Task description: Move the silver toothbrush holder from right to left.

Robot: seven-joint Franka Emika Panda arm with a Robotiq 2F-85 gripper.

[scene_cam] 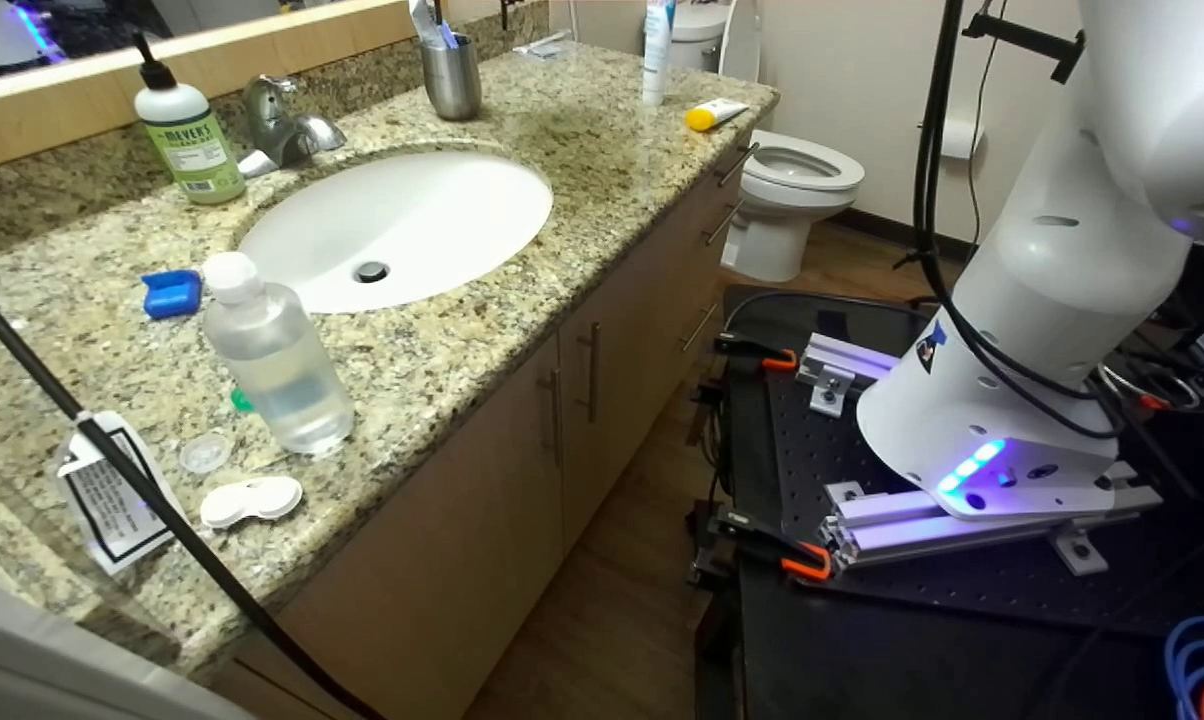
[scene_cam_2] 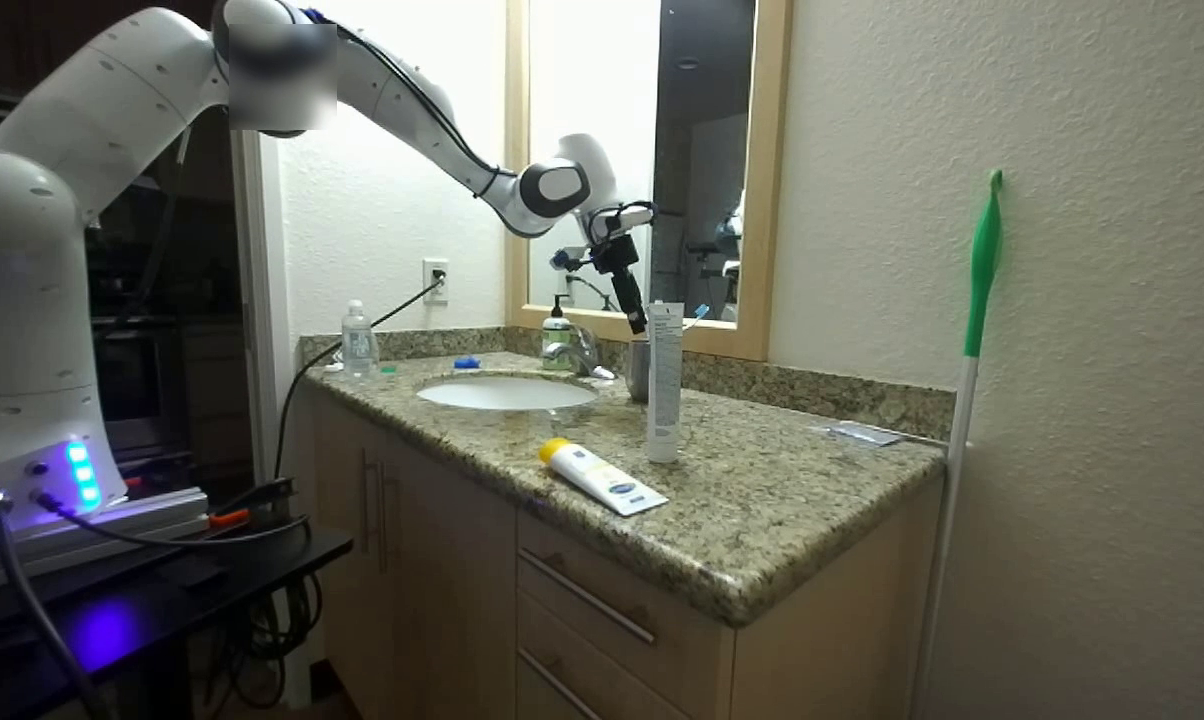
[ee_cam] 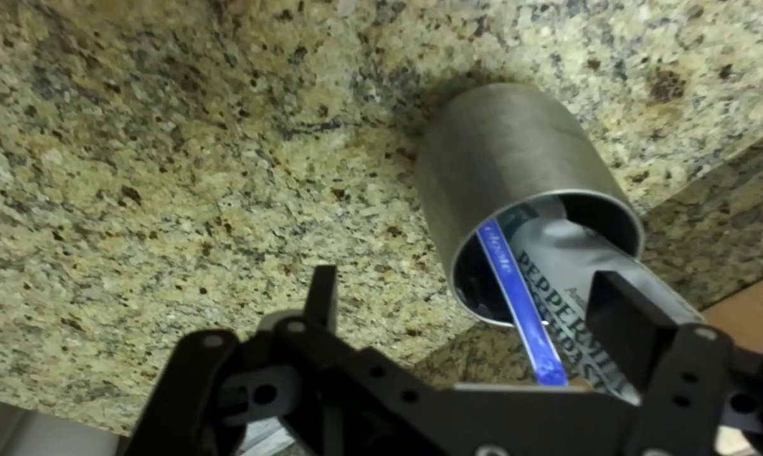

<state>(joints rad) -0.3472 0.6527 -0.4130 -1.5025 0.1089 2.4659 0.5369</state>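
The gripper (ee_cam: 464,282) hangs over the worktop (ee_cam: 166,190). Its jaws are spread apart and nothing is pinched between them. The metal cup (ee_cam: 508,168), the item to be moved, stands upright below the fingertips, off-centre toward one of them.

I judge the step in hand to be lining up the grasp. Centre the jaws first: the wrist view suggests shifting toward the finger that overlaps the toothpaste tube (ee_cam: 568,285). From here I cannot tell whether finger and tube touch. Keep tube and toothbrush (ee_cam: 519,301) within the gap, lower one finger along each outer wall, clench gently, lift level.

Count, outward from the jaws:
- Directly below: one metal cup, one toothpaste tube, at least one toothbrush.
- Near: one tap (scene_cam: 287,120), one sink (scene_cam: 412,215), one white tube (scene_cam_2: 665,390) standing on end.
- Farther: one soap bottle (scene_cam: 192,140), one yellow-capped tube (scene_cam_2: 602,477) lying flat.
- Farthest: one blue container (scene_cam: 172,293), one clear bottle (scene_cam: 287,360), one lens case (scene_cam: 252,500).
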